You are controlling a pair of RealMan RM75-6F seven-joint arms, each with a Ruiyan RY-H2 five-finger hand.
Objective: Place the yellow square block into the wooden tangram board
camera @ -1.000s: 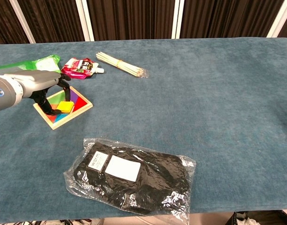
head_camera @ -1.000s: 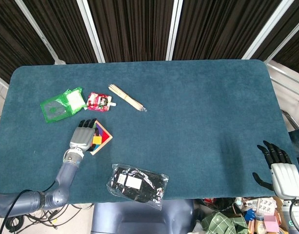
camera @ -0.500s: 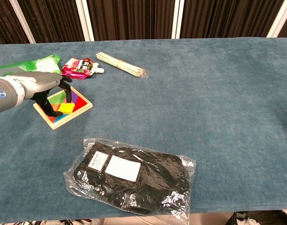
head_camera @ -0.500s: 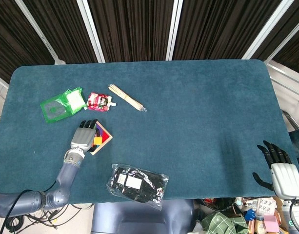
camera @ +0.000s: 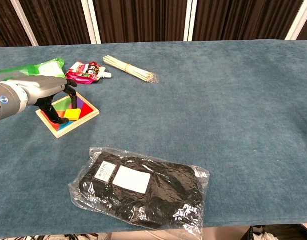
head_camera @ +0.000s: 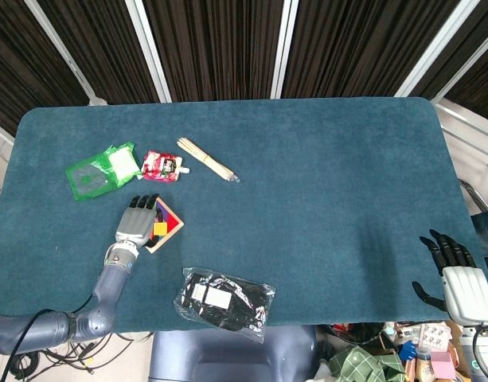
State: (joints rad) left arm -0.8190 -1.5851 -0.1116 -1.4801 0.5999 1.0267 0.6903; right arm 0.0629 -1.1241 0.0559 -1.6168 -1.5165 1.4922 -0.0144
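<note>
The wooden tangram board (head_camera: 170,236) lies at the table's left, filled with coloured pieces. The yellow square block (head_camera: 159,229) lies inside it, among the other pieces. My left hand (head_camera: 138,220) hovers over the board's left half, palm down, its dark fingers (camera: 53,111) spread and pointing down at the board just left of the yellow block (camera: 71,114). It holds nothing that I can see. In the chest view the board's rim (camera: 78,124) shows in front of the hand (camera: 43,90). My right hand (head_camera: 458,274) hangs open over the table's near right corner.
A green pouch (head_camera: 100,169), a red snack packet (head_camera: 162,165) and a bundle of wooden sticks (head_camera: 205,159) lie behind the board. A black item in a clear plastic bag (head_camera: 224,301) lies near the front edge, right of my left arm.
My left hand has shifted only slightly over the board, and the yellow block sits a touch further right than a second ago. The right hand has not moved.
</note>
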